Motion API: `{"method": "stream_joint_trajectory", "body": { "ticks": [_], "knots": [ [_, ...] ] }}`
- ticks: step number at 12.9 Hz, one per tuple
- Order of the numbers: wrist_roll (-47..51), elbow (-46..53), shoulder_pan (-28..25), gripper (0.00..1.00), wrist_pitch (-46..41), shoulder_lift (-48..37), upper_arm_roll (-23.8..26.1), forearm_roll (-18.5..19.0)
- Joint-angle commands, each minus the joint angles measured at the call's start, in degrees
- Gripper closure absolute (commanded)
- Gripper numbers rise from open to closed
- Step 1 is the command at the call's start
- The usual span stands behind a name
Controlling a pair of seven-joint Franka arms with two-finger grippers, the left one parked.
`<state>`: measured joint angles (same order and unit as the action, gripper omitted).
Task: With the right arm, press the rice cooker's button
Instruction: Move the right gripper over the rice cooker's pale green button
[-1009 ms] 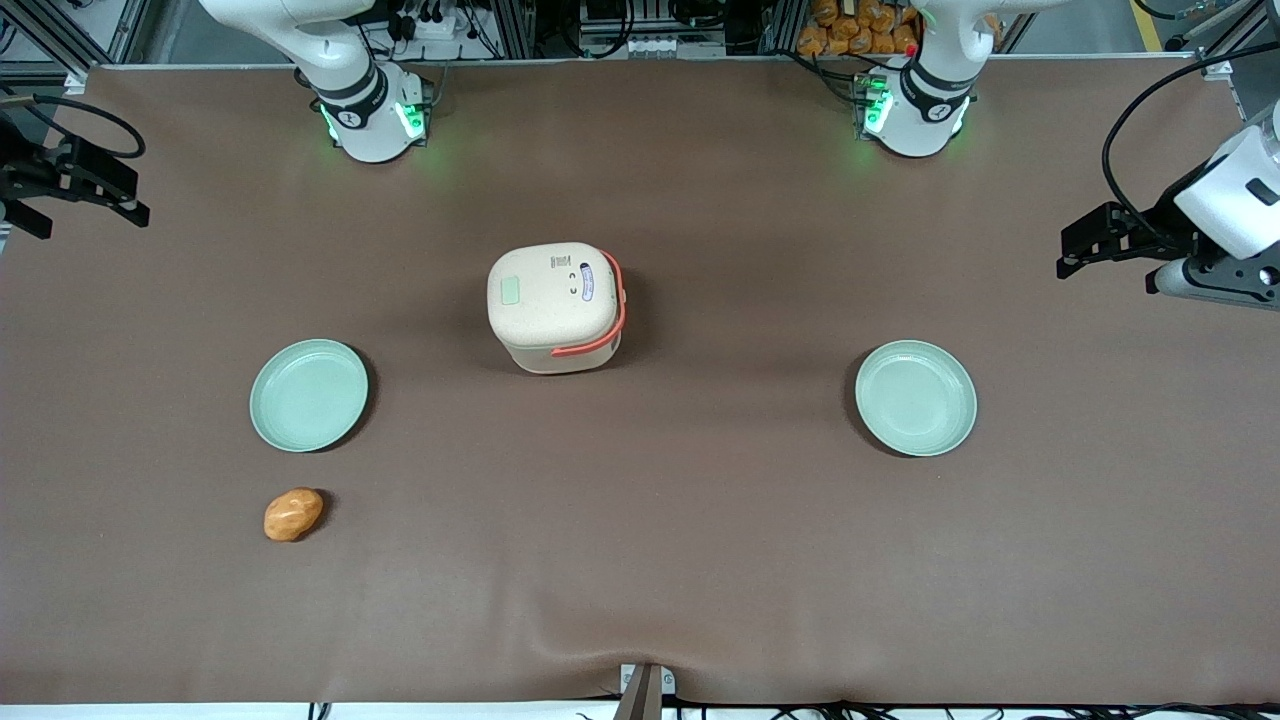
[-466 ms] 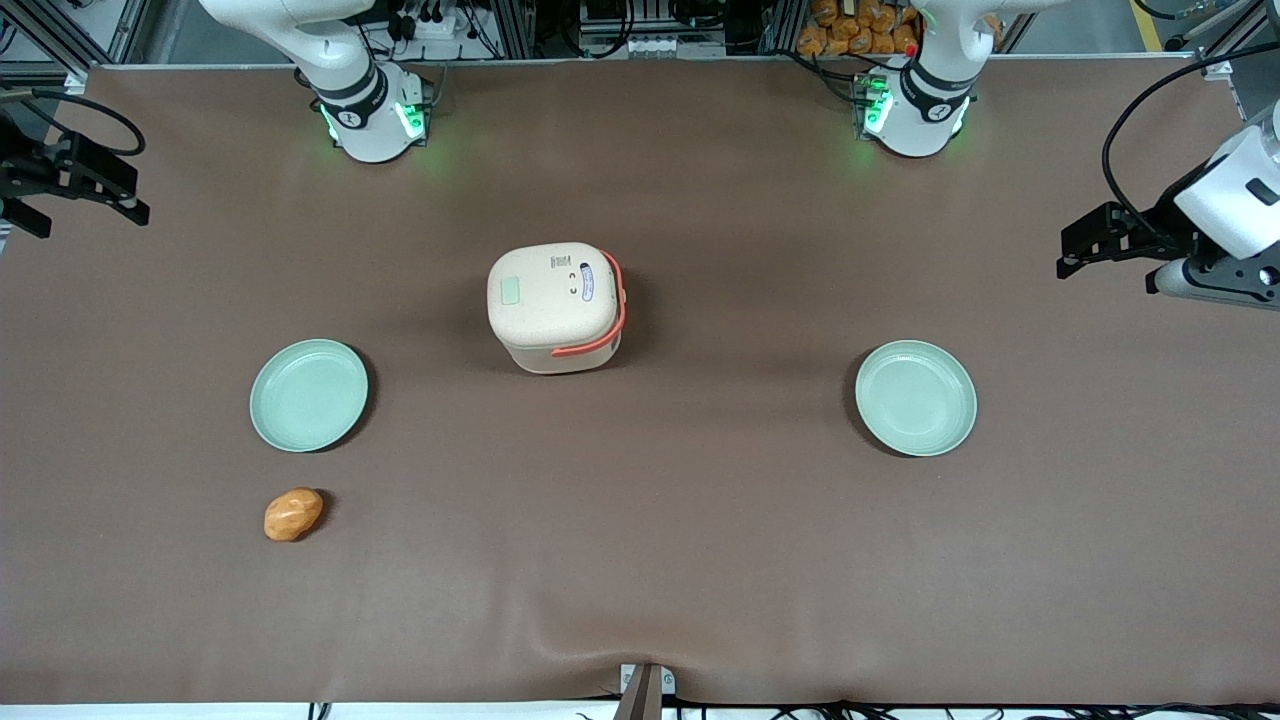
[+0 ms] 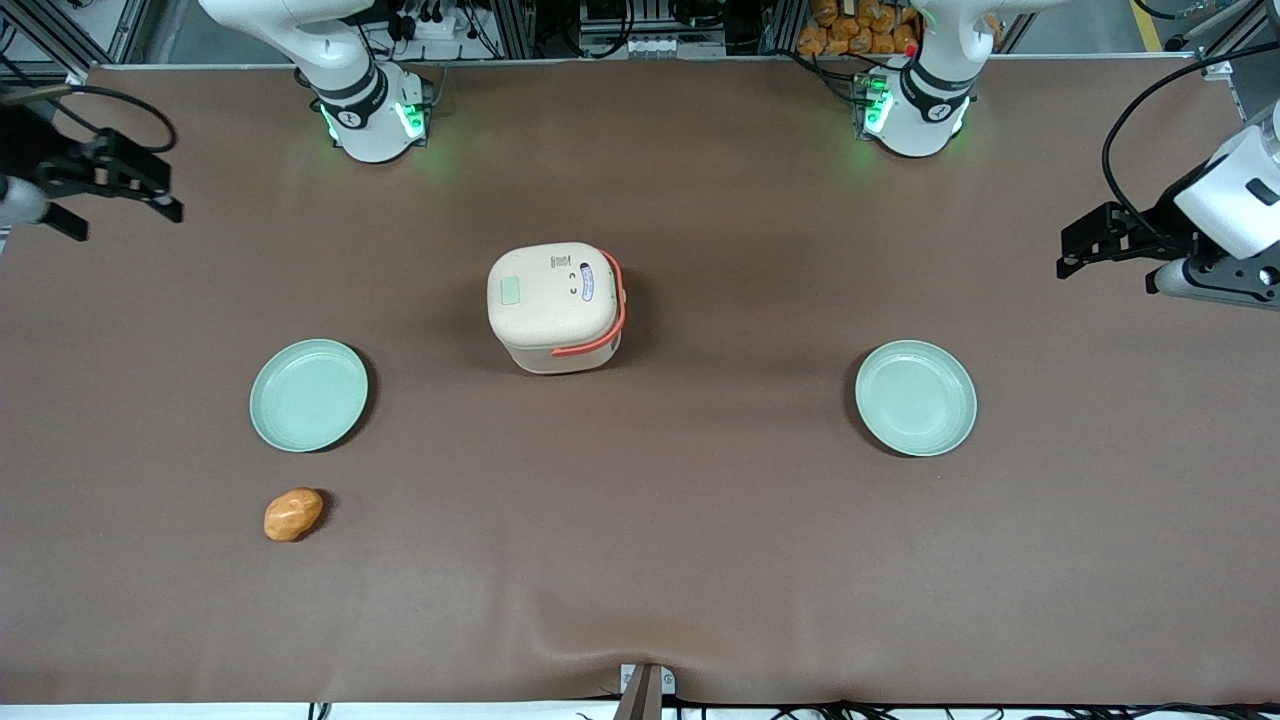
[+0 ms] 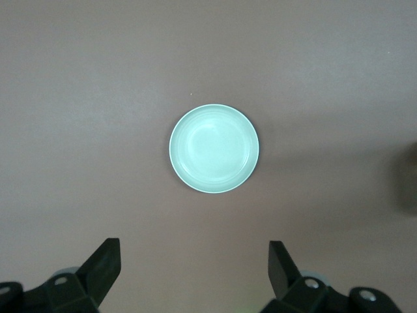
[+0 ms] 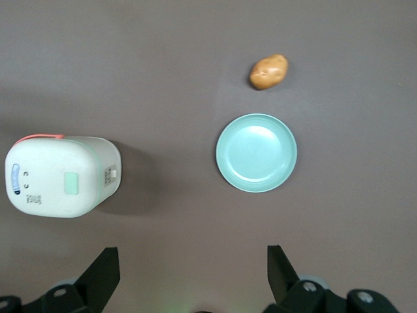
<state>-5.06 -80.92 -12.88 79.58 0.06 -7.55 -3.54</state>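
The cream rice cooker [image 3: 555,305] stands mid-table with its coral-orange handle [image 3: 612,318] and lid shut. The pale green button [image 3: 511,291] lies flush on the lid, on the side toward the working arm's end. The right arm's black gripper [image 3: 120,212] hovers high at the working arm's end of the table, well apart from the cooker. In the right wrist view the gripper [image 5: 192,259] is open and empty over bare table, with the cooker [image 5: 58,176] and its button [image 5: 71,183] in sight.
A pale green plate [image 3: 308,395] and an orange lump [image 3: 293,514] lie nearer the front camera, toward the working arm's end; both show in the right wrist view, plate [image 5: 256,152] and lump [image 5: 268,72]. A second green plate [image 3: 915,397] lies toward the parked arm's end.
The right arm's gripper has shifted a little inward over the table, toward the cooker. The cooker, plates and lump have not moved.
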Motion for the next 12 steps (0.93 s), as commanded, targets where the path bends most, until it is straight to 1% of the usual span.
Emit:
{"method": "stream_joint_trajectory", "body": {
  "ticks": [1,2,3,4,5,7,8,10,12],
  "knots": [
    [6.7,1.6,-4.4,0.00,-0.5,0.9,-0.3,-0.8],
    [9.7,1.6,-6.5,0.00,-0.5,1.1,-0.2,-0.7],
    [11.6,1.6,-8.7,0.16,-0.5,1.6,-0.3,-0.5],
    [12.8,1.6,-11.0,0.37,-0.1,2.0,-0.3,-0.4],
    [14.4,1.3,-12.8,0.56,1.3,2.5,-0.3,-0.4],
    [19.4,1.1,-16.6,0.88,2.1,3.6,-0.3,-0.5],
    [21.0,1.1,-18.6,1.00,2.4,4.3,-0.3,-0.2],
    [21.5,0.5,-19.5,1.00,3.8,5.3,-0.2,-0.9],
    [21.9,-1.2,-22.5,1.00,4.4,6.6,-0.3,-0.5]
  ]
}}
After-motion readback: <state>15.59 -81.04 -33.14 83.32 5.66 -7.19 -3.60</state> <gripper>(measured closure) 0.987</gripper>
